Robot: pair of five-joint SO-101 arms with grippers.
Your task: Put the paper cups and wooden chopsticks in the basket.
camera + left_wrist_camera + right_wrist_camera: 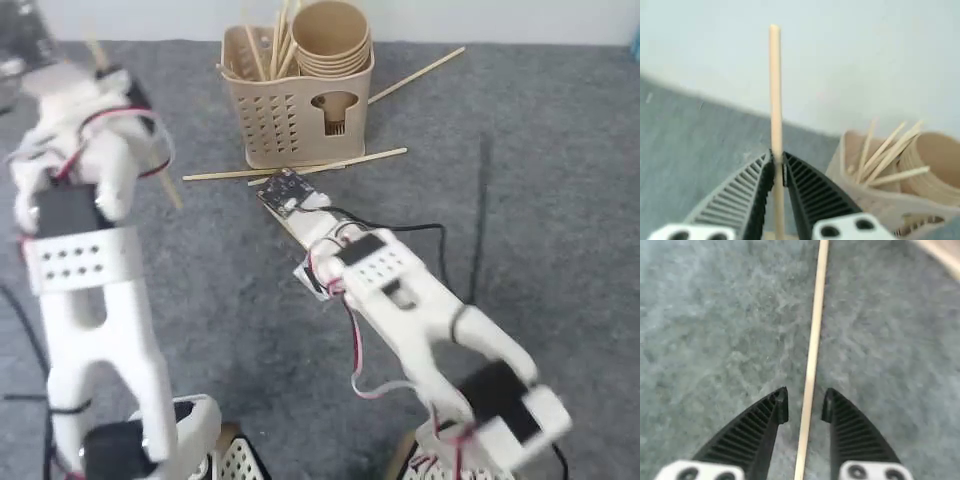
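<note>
The right tool [805,402] is spread astride a chopstick [813,340] lying on the table [700,315], both stick ends cut off. From above, its own wrist covers it, just in front of the basket [290,115] holding stacked paper cups [332,40]. The left tool [774,170], raised at the left, pinches another chopstick [774,90], its lower end sticking out below.

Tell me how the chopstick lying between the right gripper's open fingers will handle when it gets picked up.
The chopstick runs dead straight, so it is probably stiff and will not droop. It is thin, so likely light; pinched off-centre by the right gripper, it may pivot. The fuzzy grey carpet should keep it from rolling if nudged.
</note>
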